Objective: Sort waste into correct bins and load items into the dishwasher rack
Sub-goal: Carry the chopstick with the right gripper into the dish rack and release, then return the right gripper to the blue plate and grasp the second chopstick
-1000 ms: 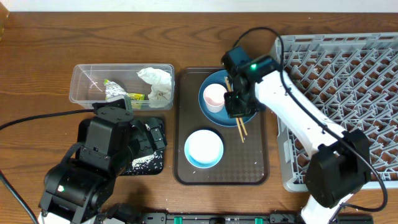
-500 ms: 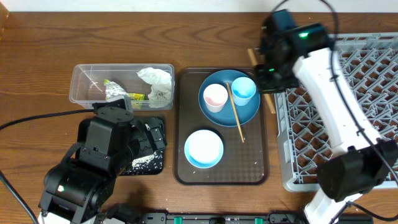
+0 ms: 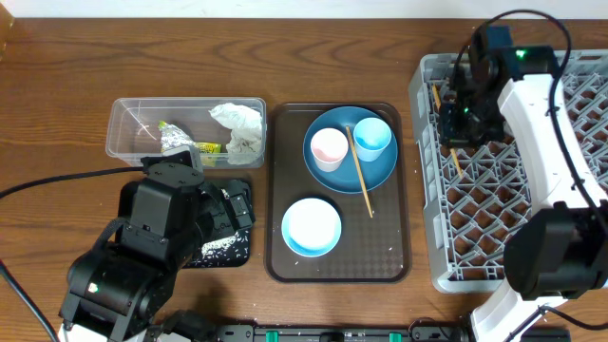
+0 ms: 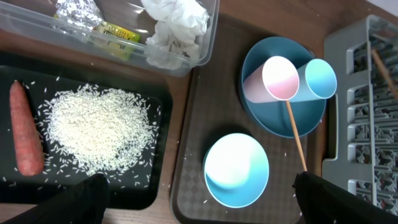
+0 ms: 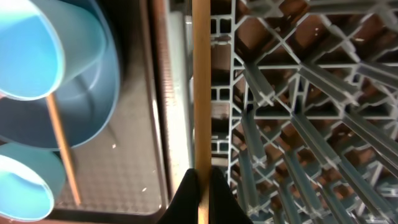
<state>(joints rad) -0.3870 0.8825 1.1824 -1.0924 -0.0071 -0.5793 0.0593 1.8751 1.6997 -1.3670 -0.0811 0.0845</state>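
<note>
My right gripper [image 3: 454, 123] is shut on one wooden chopstick [image 3: 457, 163] over the left part of the grey dishwasher rack [image 3: 518, 237]; the right wrist view shows the stick [image 5: 201, 93] pinched between the fingers [image 5: 201, 186] above the rack's lattice [image 5: 298, 124]. The other chopstick [image 3: 361, 176] lies across the dark blue plate [image 3: 350, 169], which holds the pink cup [image 3: 329, 147] and the light blue cup [image 3: 371, 138]. The pale bowl [image 3: 312, 226] sits nearer. My left gripper [image 4: 199, 202] is open and empty. The clear tub [image 3: 128, 128] holds white paper [image 3: 237, 128] and foil [image 3: 176, 141]. The black tray [image 4: 165, 124] holds rice [image 4: 99, 127] and the carrot [image 4: 25, 130].
The plate, cups and bowl stand on a dark brown serving tray [image 3: 337, 268] between the bins and the rack. The left arm's body covers most of the black tray in the overhead view. Bare wood table lies along the back edge [image 3: 285, 57].
My right gripper has carried one chopstick from the plate rightwards to above the rack's left side. The left arm has not moved.
</note>
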